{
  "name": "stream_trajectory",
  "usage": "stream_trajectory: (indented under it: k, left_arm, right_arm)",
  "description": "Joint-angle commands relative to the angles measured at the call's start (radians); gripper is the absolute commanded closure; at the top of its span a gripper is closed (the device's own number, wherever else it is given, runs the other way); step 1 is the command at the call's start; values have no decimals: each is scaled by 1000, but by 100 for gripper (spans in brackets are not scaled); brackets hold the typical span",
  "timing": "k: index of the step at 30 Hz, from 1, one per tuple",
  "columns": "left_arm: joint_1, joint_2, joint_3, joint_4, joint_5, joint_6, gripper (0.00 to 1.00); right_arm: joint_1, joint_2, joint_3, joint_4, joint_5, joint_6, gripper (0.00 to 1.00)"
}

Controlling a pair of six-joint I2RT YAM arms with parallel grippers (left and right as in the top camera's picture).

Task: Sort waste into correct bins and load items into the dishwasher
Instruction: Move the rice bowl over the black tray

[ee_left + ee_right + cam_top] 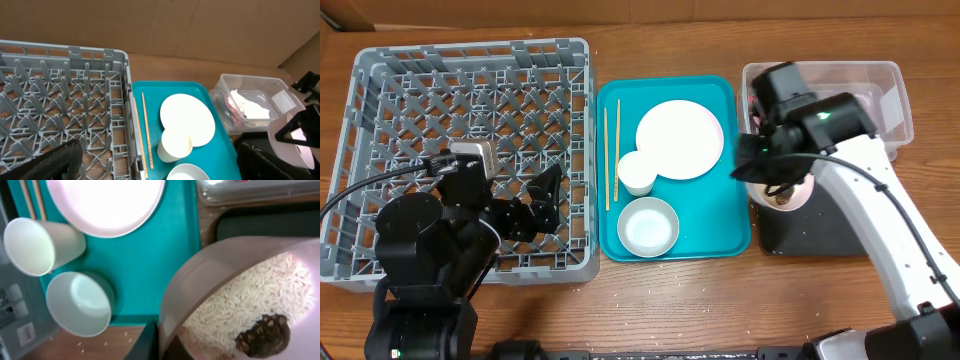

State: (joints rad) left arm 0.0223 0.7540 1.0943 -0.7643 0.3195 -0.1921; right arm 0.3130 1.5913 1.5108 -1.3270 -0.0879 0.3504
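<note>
My right gripper [167, 342] is shut on the rim of a pale bowl [235, 265], which it holds tilted. In the bowl lie white rice [260, 297] and a brown food lump [264, 336]. From overhead this bowl [790, 195] hangs over the far end of the black tray [820, 232]. The clear tub [250, 82] holds a red wrapper [230, 107] and a white napkin [252, 107]. The plate [680, 140], cup [636, 172], second bowl [648, 226] and chopsticks [612, 150] lie on the teal tray [720, 235]. My left gripper [548, 200] stands open and empty above the grey dish rack [470, 110].
A few loose rice grains [80, 342] lie on the wooden table just in front of the teal tray. A cardboard wall [200, 25] runs along the back. My right arm [880, 220] reaches across the table's right side.
</note>
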Motion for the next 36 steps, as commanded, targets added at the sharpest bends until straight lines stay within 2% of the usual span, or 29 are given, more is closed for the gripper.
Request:
stream_trajectory:
  k: [1,11,17,22,27,32,36]
  left_arm:
    - [10,-1,21,1,14,-14,0]
    - [10,-1,21,1,14,-14,0]
    - [10,-1,21,1,14,-14,0]
    - [10,-1,21,1,14,-14,0]
    - [10,-1,21,1,14,-14,0]
    - [10,-1,21,1,14,-14,0]
    - [10,-1,21,1,14,-14,0]
  right_arm:
    - [-100,-34,-91,65,-134,-143,96]
    - [-377,-35,-198,129,-482,-392,96]
    - [-557,-35,-324,153,-753,-566,96]
    - [-694,-35,-413,145,-981,-779,96]
    - [-754,-35,-487,199,-1060,-787,96]
    - [-805,-35,-567,251,-1239,-906,96]
    - [-849,-35,-602,278,-1273,-900,96]
